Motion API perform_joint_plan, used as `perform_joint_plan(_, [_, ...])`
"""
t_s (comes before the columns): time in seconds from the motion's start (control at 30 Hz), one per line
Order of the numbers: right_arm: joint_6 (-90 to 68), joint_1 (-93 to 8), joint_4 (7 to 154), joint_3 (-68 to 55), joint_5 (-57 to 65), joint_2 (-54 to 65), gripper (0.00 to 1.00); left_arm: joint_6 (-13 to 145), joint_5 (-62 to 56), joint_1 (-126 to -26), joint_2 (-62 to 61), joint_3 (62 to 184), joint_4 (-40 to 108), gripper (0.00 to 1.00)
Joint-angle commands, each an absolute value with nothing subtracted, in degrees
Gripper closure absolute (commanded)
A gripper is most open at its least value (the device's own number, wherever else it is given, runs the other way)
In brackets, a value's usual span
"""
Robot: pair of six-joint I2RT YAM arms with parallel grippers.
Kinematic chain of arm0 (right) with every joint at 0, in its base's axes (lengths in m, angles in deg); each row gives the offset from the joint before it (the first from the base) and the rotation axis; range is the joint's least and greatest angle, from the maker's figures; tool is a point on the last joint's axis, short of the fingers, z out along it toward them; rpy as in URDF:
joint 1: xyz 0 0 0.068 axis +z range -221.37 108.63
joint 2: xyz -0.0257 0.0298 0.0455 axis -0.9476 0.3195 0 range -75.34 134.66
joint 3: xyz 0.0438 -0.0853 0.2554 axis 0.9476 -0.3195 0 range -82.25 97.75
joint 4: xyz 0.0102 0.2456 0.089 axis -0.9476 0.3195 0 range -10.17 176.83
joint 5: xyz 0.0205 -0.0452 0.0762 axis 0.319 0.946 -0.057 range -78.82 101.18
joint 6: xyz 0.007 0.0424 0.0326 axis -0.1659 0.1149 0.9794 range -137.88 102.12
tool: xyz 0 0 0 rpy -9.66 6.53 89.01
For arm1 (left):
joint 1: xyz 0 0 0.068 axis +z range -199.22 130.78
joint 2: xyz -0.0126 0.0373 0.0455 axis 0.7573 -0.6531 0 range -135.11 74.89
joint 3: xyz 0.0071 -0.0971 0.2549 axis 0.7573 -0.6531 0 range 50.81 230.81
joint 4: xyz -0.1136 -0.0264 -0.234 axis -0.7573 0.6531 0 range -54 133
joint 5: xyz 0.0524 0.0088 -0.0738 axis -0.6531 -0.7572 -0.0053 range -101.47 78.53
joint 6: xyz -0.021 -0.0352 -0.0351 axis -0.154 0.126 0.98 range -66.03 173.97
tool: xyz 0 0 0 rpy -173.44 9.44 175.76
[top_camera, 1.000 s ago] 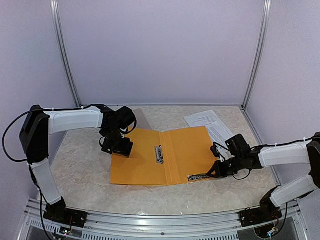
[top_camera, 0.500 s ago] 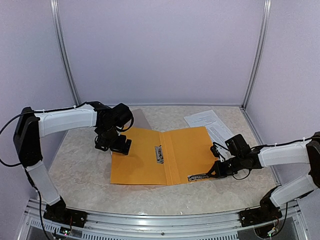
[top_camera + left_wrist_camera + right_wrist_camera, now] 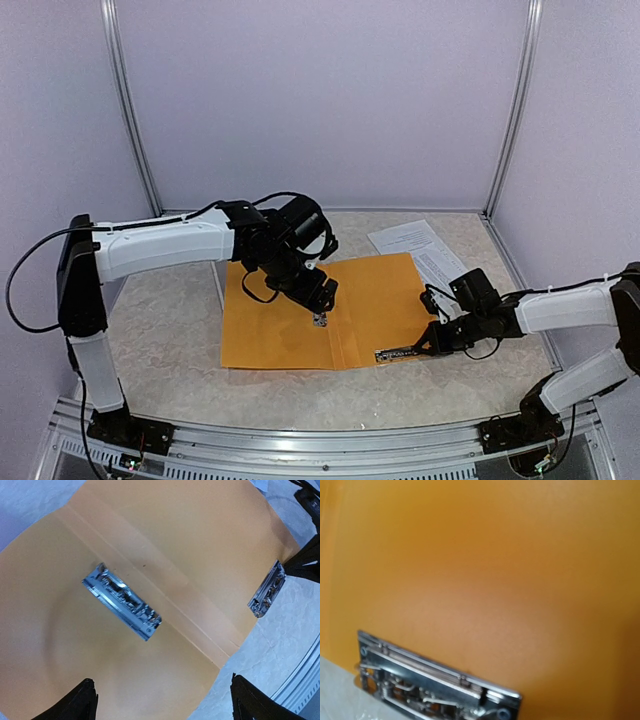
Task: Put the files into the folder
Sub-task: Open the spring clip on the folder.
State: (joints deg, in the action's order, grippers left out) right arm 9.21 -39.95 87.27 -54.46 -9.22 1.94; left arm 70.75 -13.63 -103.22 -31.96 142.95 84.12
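left tool (image 3: 318, 297): fingers wide apart, hovering over the open folder (image 3: 270, 330), right above its middle clip (image 3: 122, 601)
right tool (image 3: 432, 343): pinched together at folder's right edge
files (image 3: 410, 238): on bench (image 3: 160, 340), back right

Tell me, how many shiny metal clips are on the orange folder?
2. One clip sits by the middle fold of the folder; the other clip sits at its near right corner.

The top view looks down from behind; both wrist views closely face the folder (image 3: 375, 300).

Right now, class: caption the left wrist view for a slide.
Open orange folder seen from above, metal clip by its fold, second clip at its edge.
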Motion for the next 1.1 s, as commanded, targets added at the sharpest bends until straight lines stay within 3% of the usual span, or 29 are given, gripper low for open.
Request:
perform_joint_plan(0.0, [8.8, -39.3, 90.6, -56.6, -5.2, 4.4, 1.0, 61.1, -5.8, -106.8, -38.5, 145.7, 75.4, 0.14])
perform_joint_plan(0.27, [8.5, -39.4, 90.5, -56.8, -5.4, 5.1, 1.0, 54.4, 7.1, -108.5, -44.9, 146.4, 62.9, 0.29])
perform_joint_plan(0.4, [8.6, -39.4, 90.3, -56.7, -5.6, 5.2, 1.0, 49.9, 10.1, -109.8, -46.4, 145.1, 57.4, 0.31])
perform_joint_plan(1.07, [9.2, -39.4, 89.1, -58.4, -6.1, 4.5, 1.0, 39.1, 9.7, -111.6, -56.6, 146.5, 50.9, 0.54])
